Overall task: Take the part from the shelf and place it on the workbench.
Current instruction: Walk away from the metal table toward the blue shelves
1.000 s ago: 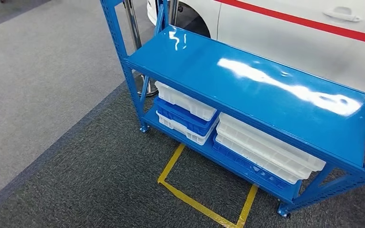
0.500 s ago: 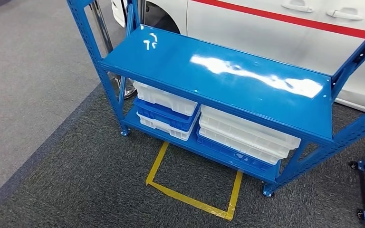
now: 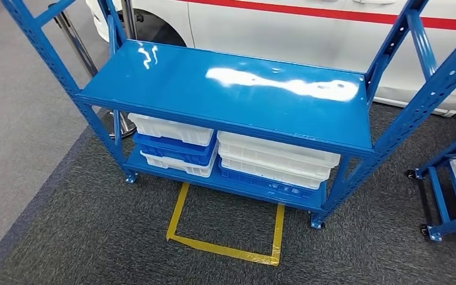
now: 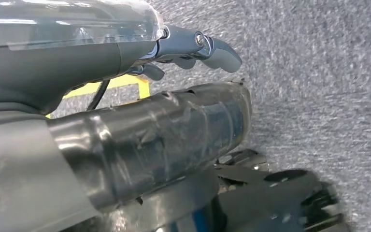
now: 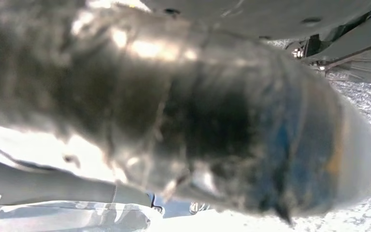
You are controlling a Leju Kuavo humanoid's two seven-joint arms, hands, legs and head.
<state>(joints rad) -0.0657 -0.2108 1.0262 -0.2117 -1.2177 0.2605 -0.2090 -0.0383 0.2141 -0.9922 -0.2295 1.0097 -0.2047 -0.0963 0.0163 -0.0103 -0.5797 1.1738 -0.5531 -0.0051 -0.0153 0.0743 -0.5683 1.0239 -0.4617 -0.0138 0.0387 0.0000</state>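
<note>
Car (image 3: 285, 24) across the back, white with a red stripe. Shelf rack (image 3: 231, 95) of blue steel just in front of it, seen from the head view; upper board glossy and bare, lower board loaded. Second blue cart (image 3: 445, 196) off to the right, well apart. Yellow tape square (image 3: 225, 249) on the dark carpet, just in front of the rack's lower board.

Two stacks of trays side by side on the lower board: right stack (image 3: 276, 157) long, white over blue; left stack (image 3: 172, 145) shorter, white and blue by turns. Part itself not to be made out as a separate thing; most likely one of these trays or something lying inside one.

Judged as moulded plastic: light, stiff, smooth-walled, not fragile, but nested, so apt to drag its neighbour along. Best taken by the raised rim at the front edge, or at both short ends with one hand each; little room under the upper board, so draw out level before lifting.

Left hand (image 4: 149, 111) hanging over the carpet, fingers (image 4: 212, 48) loosely apart from the taped thumb, nothing between them. Right hand (image 5: 198, 121) a close blur; impossible to tell whether spread or closed.
</note>
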